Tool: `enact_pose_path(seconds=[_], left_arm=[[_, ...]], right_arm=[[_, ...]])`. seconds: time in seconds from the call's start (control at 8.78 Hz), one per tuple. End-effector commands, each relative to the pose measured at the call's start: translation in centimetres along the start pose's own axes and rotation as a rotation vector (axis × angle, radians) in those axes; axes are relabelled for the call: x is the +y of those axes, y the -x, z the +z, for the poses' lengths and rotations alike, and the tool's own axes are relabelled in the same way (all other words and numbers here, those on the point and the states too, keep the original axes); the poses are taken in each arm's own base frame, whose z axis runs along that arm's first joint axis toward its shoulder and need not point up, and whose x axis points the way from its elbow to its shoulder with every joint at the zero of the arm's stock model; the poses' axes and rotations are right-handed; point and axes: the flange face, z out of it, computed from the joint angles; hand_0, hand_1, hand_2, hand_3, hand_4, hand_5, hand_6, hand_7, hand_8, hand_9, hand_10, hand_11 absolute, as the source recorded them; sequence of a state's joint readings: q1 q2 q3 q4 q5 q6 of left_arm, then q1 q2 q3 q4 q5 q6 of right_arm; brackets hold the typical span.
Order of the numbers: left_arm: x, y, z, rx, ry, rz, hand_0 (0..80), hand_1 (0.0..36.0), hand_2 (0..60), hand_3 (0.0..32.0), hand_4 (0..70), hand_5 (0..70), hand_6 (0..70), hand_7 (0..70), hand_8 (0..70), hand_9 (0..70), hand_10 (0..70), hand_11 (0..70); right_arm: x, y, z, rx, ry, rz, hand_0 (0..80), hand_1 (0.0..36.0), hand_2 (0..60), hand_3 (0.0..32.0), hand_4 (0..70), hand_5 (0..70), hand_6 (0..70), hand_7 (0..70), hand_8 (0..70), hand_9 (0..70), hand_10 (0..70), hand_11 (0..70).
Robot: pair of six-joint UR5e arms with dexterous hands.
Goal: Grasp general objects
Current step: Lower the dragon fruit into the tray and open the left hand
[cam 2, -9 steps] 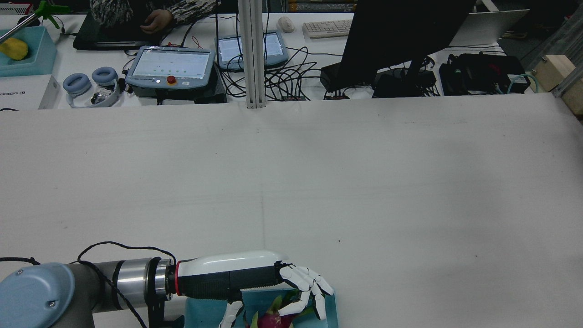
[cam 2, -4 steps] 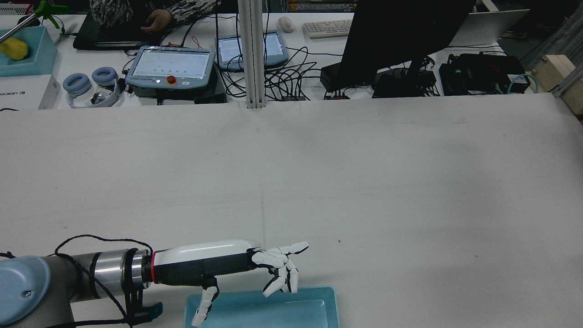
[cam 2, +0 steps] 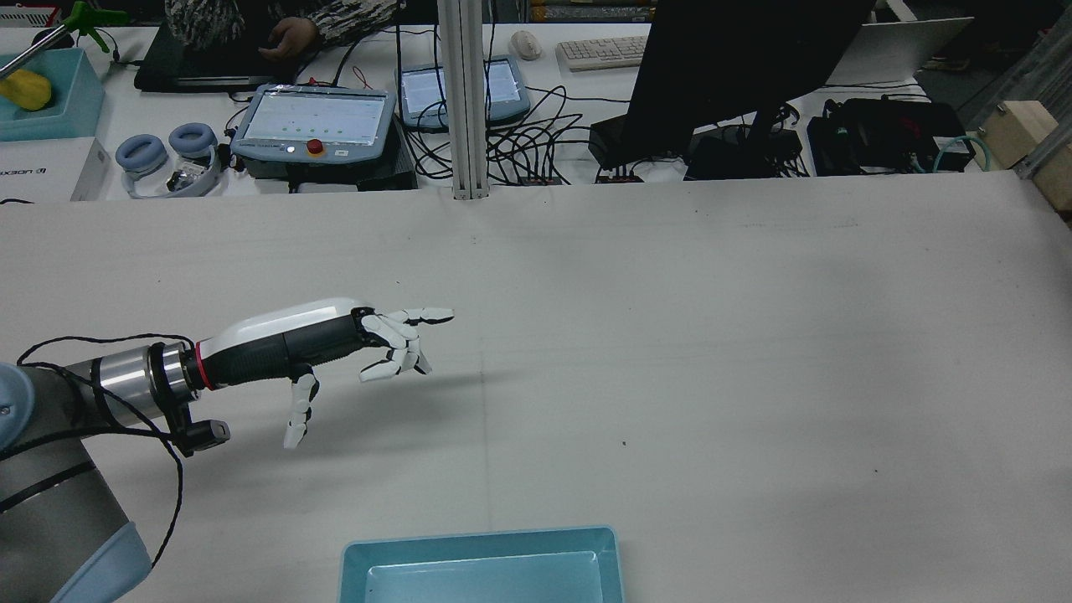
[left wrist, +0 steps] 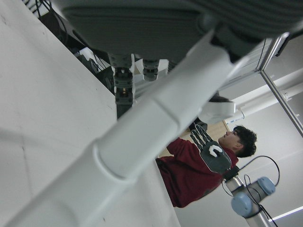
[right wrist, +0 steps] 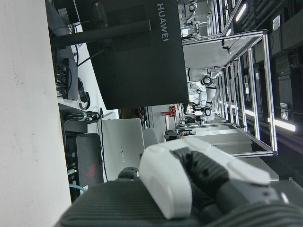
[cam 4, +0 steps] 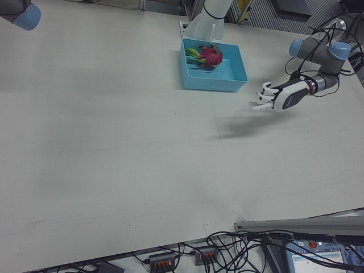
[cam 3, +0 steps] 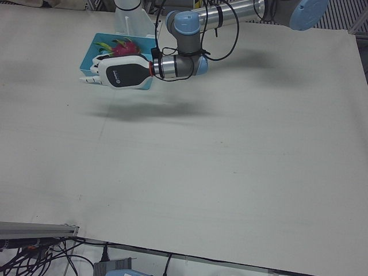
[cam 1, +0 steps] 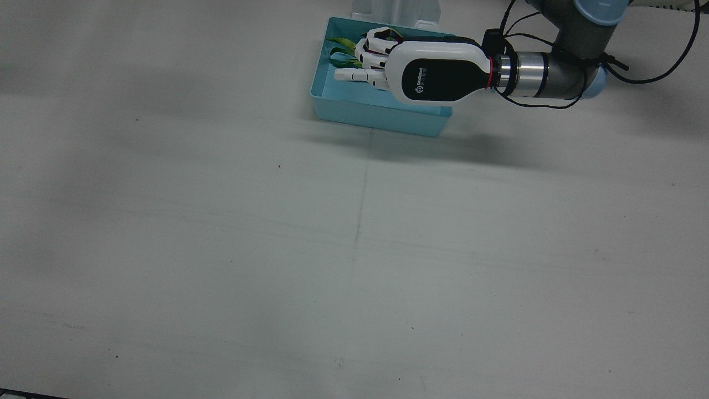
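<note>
Left hand [cam 2: 331,339]: fingers apart, empty, above bare counter [cam 2: 670,335], clear of the tray. Dragon fruit [cam 4: 210,56]: lying in blue tray [cam 4: 213,83], far end. Right hand: above counter height; whether moving or still cannot be told. Risk: fingers striking the tray wall on reaching in; leafy scales letting the grip slip

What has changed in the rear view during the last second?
The left robot hand let go of the dragon fruit, opened, and withdrew from the blue tray, farther across the table. The tray stayed in place, the fruit inside it.
</note>
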State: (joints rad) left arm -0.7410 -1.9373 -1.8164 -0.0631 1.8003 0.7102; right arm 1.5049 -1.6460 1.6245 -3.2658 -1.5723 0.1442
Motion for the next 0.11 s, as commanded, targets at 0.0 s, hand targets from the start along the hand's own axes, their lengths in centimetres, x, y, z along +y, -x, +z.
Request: enact_pose_path(seconds=[0.0], left_arm=[[-13.45, -5.32, -7.38, 0.075, -0.242, 0.097, 80.0, 36.0, 60.0, 0.0, 47.0, 70.0, 45.3, 70.0, 8.0, 15.4, 17.8, 30.9]], right_arm=[[0.0, 0.0, 0.0, 0.0, 0.0, 0.0, 0.0, 0.0, 0.0, 0.0, 0.0, 0.0, 0.0, 0.0, 0.0, 0.0, 0.0, 0.0]])
